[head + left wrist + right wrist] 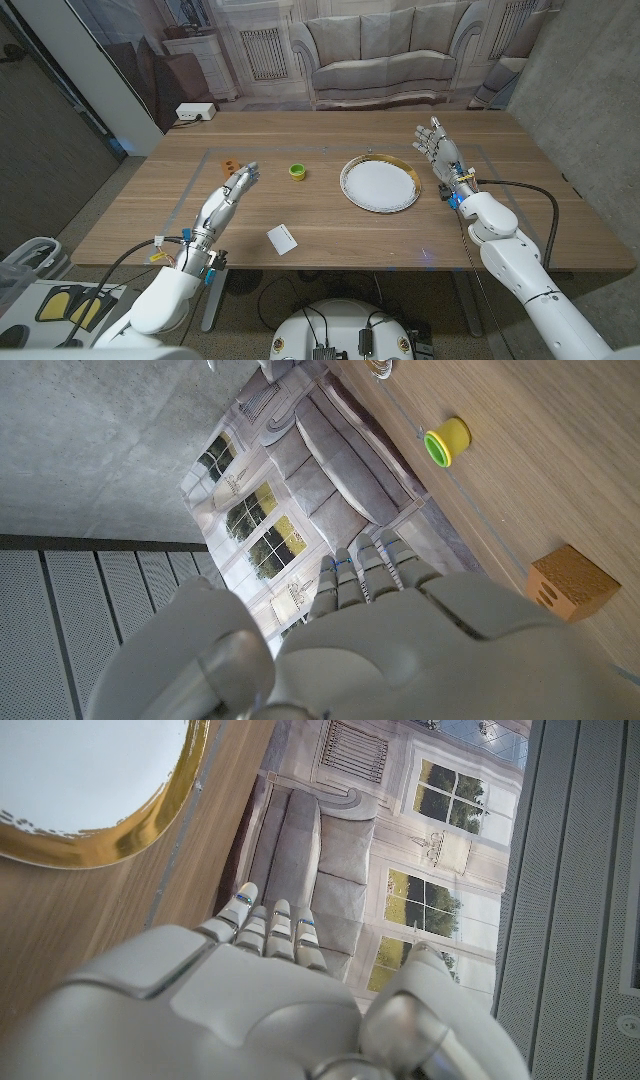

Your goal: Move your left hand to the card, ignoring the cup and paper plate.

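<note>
- Left hand: empty, fingers extended and slightly apart, over the table's left part, just beside a small wooden block.
- Card: white, flat near the front edge, apart from the left hand.
- Green-and-yellow cup stands between the block and the gold-rimmed paper plate.
- Right hand: empty, fingers spread, right of the plate.

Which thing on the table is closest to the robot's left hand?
The small brown wooden block is closest. It sits right by the fingertips of the left hand, while the green cup, white card and paper plate lie farther off.
</note>
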Tool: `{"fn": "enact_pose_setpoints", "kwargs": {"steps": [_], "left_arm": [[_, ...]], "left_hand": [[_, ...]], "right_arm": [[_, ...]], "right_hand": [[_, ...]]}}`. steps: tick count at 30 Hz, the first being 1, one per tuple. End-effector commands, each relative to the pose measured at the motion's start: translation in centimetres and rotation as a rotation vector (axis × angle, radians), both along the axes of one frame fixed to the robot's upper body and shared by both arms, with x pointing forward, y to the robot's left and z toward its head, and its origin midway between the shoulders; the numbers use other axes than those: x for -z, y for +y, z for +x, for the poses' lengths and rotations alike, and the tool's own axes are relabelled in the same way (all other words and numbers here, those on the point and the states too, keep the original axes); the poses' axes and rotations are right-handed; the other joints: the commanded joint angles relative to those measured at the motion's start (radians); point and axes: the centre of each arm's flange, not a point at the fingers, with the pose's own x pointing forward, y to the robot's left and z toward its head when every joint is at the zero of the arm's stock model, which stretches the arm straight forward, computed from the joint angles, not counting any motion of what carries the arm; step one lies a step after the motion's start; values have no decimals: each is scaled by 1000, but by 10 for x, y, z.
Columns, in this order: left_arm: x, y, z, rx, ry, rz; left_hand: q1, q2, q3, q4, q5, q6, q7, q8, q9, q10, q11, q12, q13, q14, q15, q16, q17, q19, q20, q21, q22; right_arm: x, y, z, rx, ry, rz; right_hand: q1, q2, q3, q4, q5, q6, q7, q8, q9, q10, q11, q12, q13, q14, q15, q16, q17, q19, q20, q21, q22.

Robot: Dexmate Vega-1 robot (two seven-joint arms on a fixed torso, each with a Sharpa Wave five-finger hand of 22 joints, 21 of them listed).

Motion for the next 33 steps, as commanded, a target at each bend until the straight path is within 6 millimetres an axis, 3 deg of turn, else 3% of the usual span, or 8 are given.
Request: {"fn": "enact_pose_setpoints", "kwargs": {"steps": [1,33], "left_arm": [[9,2,-4,-80,-22,35],[10,-10,-17,-350,-102,204]], "left_hand": [[6,2,-5,-2,5,18,-4,1,3,16,3,-1,5,13,-4,6,2,11,-33,3,2],[26,10,-6,-10,12,49,-11,5,3,41,-15,1,5,32,-17,6,1,31,-42,4,2]], "right_arm": [[0,3,-3,7,4,-1],[1,6,-9,11,1,-3]], "right_hand": [[4,2,-2,-2,-1,4,0,-2,2,4,0,-1,1,6,-1,-1,4,8,-6,-3,5],[3,5,-4,-4,-1,5,1,-2,2,5,0,-4,1,7,-3,-1,4,13,-6,-18,5]]}}
